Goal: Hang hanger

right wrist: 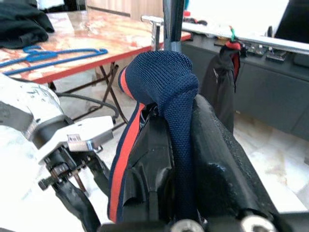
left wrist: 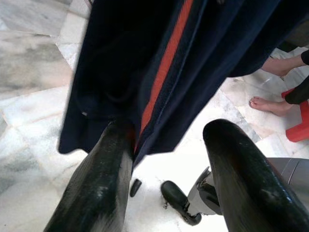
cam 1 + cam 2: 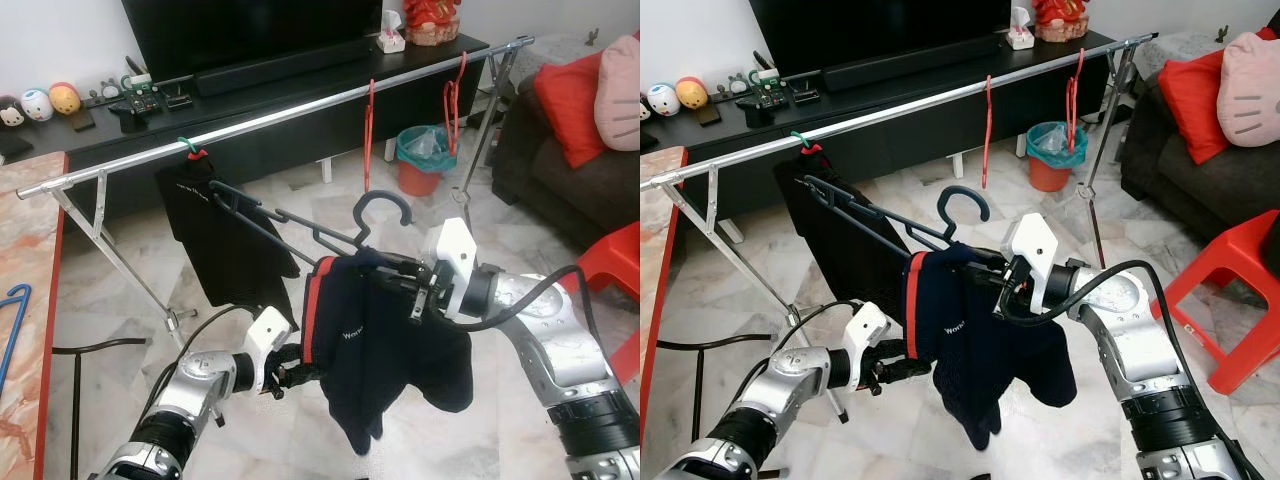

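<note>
The right gripper (image 3: pixel 400 275) pinches the dark hanger (image 3: pixel 330 235) with the navy shirt (image 3: pixel 385 350) below the silver rail (image 3: pixel 300 105), not yet ready to hook on, while the left gripper (image 3: pixel 290 375), fingers spread, is at the cloth's edge

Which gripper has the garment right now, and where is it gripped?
Right gripper clamps the navy garment at its top, by the dark hanger. Left gripper is open beside the hem.

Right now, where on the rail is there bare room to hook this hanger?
The rail is bare between the hung black shirt and the first red hanger. Its far end, with both red hangers, is crowded. The right tool grips the navy garment.
</note>
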`<state>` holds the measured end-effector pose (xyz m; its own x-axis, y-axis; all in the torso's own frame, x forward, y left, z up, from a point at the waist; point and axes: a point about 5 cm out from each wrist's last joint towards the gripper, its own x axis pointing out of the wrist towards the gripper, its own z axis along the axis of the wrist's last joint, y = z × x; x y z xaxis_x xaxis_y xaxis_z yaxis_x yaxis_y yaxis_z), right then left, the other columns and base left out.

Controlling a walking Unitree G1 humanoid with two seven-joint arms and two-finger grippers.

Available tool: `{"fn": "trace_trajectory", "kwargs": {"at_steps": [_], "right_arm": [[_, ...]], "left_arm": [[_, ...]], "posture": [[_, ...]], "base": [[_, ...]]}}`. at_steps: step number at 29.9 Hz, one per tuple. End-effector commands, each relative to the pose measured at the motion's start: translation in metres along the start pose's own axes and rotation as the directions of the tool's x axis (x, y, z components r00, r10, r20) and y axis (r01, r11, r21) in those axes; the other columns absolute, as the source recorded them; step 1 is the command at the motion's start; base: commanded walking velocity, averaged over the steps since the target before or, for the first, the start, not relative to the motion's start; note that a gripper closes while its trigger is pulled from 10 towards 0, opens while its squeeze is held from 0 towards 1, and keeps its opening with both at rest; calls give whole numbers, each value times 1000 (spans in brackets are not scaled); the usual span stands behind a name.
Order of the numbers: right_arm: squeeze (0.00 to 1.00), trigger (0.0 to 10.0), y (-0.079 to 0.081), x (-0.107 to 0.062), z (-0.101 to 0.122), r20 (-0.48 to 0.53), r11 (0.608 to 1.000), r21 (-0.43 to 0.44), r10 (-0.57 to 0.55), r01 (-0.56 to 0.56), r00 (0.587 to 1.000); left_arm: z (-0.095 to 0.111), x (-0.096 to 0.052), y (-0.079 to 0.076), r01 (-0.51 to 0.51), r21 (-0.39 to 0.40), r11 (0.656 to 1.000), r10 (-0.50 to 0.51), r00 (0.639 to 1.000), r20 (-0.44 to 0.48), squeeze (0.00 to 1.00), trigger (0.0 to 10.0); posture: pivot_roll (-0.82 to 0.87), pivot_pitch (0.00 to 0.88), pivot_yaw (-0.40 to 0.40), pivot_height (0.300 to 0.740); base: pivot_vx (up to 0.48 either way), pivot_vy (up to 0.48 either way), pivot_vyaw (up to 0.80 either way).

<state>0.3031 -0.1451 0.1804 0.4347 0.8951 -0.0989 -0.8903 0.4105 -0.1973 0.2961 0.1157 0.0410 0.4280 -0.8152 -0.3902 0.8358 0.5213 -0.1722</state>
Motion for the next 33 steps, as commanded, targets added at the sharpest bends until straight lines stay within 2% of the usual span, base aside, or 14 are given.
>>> {"fn": "trace_trajectory", "kwargs": {"at_steps": [1,5,12,13,14,33], "right_arm": [[0,10000,1,5,17,52,999,-44,23,-21,998],[0,10000,3,6,18,57,999,-40,36,-34,998],[0,10000,4,6,19,59,999,-35,43,-41,997],[0,10000,5,7,19,60,998,-34,45,-43,997],[0,10000,5,7,19,61,998,-33,47,-45,997],[0,10000,8,6,16,54,998,-32,48,-47,997]], "left_arm": [[0,0,1,-8,7,1000,8,1000,-13,0,10000],[4,2,5,-60,14,998,61,998,-2,0,10000],[5,2,7,-85,14,996,85,996,3,0,10000],[5,2,7,-86,13,996,86,996,3,0,9451],[5,2,7,-86,11,996,86,996,3,0,0],[3,1,3,-24,2,1000,24,1000,16,0,0]], "posture": [[-84,41,62,740],[-87,39,63,740],[-88,39,63,740],[-88,39,63,740],[-86,35,63,740],[-87,0,64,740]], "base": [[0,0,0],[0,0,0],[0,0,0],[0,0,0],[0,0,0],[0,0,0]]}}
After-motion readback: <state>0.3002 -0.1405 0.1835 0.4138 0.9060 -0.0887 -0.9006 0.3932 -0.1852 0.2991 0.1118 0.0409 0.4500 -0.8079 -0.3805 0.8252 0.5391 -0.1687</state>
